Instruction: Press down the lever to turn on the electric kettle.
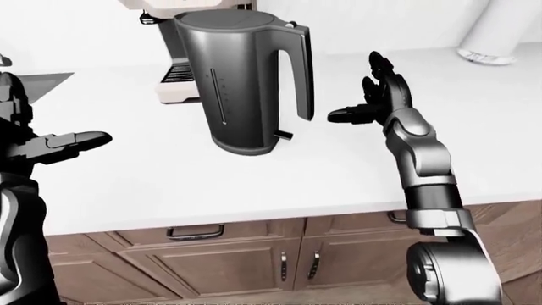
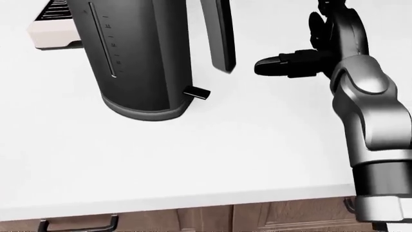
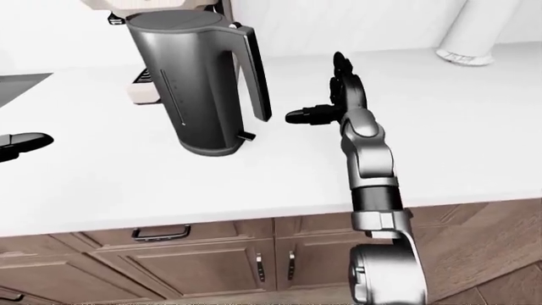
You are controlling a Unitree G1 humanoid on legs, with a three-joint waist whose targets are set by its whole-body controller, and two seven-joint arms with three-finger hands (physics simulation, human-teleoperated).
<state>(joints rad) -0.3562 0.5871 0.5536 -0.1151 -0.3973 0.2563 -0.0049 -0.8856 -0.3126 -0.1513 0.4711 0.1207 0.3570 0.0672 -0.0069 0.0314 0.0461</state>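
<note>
Right now the electric kettle (image 1: 241,82) stands upright on the white surface (image 1: 254,184), and everything else is easy to place from it. It is dark grey, with a flat lid, a water-level strip on its side and a long handle (image 1: 297,70) on its right side in the left-eye view. The lever (image 2: 197,93) is a small dark tab that sticks out low on the kettle, under the handle and just above the base. The right robot hand (image 1: 373,95) is in the air to the right of the kettle, near the handle but not touching it. Its fingers are spread: one finger (image 2: 283,65) points sideways toward the handle at about the height of the handle's lower end, above the lever, and the other fingers stand up. The left robot hand (image 1: 72,141) is well apart from the kettle, on its left, low over the surface; its fingers lie stretched out toward the kettle and hold nothing. Just behind the kettle, toward the top of the left-eye view, a cream-coloured coffee machine (image 1: 173,82) is partly hidden by it. Far to the right of the kettle a white object (image 1: 500,32) stands on the surface. Below the edge of the surface are brown wooden cabinets (image 1: 229,254) with dark handles.
</note>
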